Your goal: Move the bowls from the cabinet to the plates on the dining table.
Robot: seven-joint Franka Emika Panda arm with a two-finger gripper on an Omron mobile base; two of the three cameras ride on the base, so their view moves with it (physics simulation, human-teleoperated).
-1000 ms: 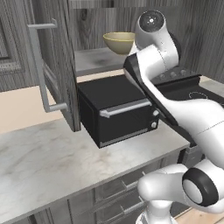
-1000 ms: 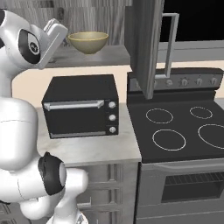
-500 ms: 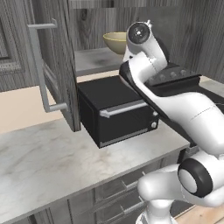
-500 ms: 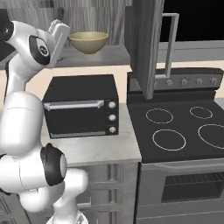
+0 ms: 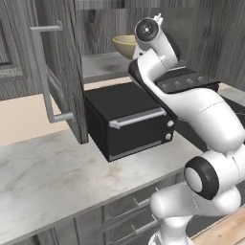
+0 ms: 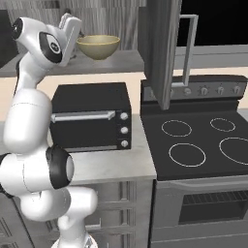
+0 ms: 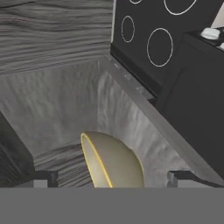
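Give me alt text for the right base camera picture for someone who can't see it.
A white robot arm reaches its gripper toward a tan bowl on the open cabinet's shelf, above a black toaster oven beside a black stovetop.

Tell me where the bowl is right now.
The bowl sits on the open cabinet's shelf above the black toaster oven, just right of the open gripper in the right base view.

A home kitchen — black stovetop (image 6: pixel 201 145), toaster oven (image 6: pixel 92 117), marble counter (image 5: pixel 52 172) and grey wood-grain wall cabinet (image 5: pixel 62 62).
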